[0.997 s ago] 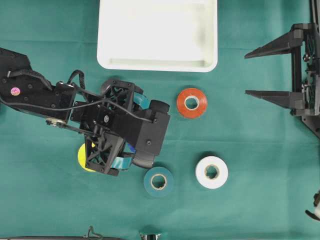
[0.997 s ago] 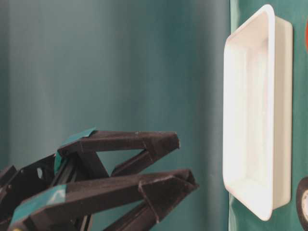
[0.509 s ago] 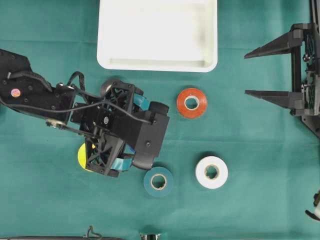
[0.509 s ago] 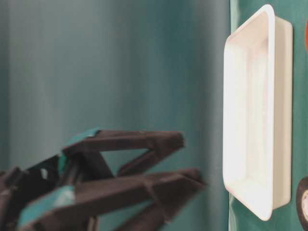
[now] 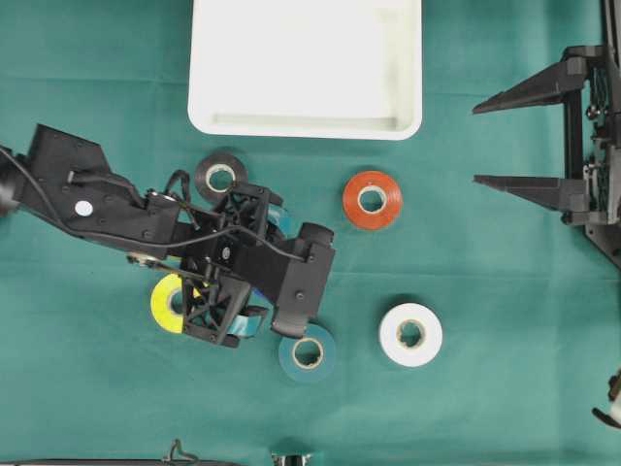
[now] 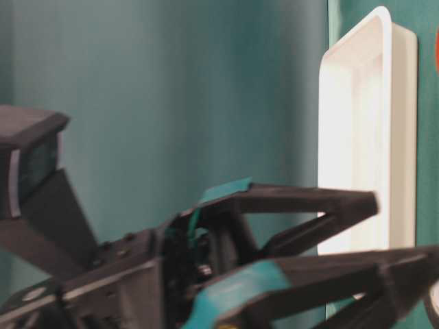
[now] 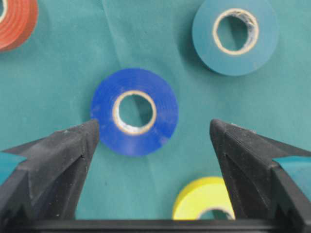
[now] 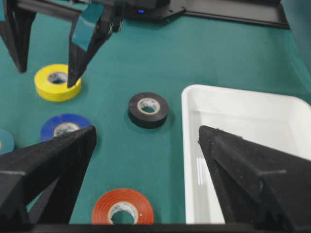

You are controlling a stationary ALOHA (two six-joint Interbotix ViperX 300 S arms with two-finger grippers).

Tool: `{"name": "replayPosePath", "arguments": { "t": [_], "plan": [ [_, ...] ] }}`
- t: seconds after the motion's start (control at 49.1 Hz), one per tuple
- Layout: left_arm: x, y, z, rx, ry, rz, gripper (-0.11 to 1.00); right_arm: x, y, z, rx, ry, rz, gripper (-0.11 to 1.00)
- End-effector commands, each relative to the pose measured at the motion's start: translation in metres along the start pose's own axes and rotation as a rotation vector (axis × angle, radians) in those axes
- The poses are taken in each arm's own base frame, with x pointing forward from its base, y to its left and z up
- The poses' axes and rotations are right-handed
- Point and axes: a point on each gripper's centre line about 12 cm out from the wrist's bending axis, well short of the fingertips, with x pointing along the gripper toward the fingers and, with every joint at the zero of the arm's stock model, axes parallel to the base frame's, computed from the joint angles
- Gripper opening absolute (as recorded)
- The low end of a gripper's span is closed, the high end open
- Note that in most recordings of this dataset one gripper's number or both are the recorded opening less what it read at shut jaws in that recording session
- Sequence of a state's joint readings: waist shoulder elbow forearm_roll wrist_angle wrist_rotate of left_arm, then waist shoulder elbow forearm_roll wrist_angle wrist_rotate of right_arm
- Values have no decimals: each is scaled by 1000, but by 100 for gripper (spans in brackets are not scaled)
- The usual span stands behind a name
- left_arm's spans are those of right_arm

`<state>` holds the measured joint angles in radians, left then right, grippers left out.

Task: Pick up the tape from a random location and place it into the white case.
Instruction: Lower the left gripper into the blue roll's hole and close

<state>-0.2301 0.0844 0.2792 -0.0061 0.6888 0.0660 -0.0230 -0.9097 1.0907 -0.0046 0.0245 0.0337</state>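
In the left wrist view a blue tape roll [image 7: 134, 111] lies flat on the green cloth between the tips of my left gripper [image 7: 154, 127]. The jaws stand wide open and hold nothing. The roll sits nearer the left-hand fingertip [image 7: 82, 141]. From overhead that gripper [image 5: 228, 262] covers the blue roll. The white case [image 5: 306, 68] sits at the top middle with nothing in it. At the right edge my right gripper [image 5: 480, 143] hangs open, apart from every roll.
Other rolls lie on the cloth: black [image 5: 220, 176], orange [image 5: 372, 200], white [image 5: 410, 334], teal [image 5: 308, 352] and yellow [image 5: 167, 303]. The yellow and teal rolls are close beside the left gripper. The case rim [image 6: 384, 137] is overlapped by the left fingers in the table-level view.
The left arm has swung forward and down over the blue roll, and this uncovered the black roll in the overhead view. Both grippers stayed open. The right arm has not moved.
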Motion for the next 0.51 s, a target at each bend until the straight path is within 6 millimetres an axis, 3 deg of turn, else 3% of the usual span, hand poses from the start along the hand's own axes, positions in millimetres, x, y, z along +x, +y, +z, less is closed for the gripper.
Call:
{"name": "replayPosePath", "arguments": {
  "t": [0.0, 0.488],
  "plan": [
    [1, -1, 4, 4, -35, 2, 99, 1, 0, 10, 0, -25, -1, 92],
    [35, -7, -19, 0, -28, -4, 99, 1, 0, 11, -1, -23, -1, 92]
  ]
}}
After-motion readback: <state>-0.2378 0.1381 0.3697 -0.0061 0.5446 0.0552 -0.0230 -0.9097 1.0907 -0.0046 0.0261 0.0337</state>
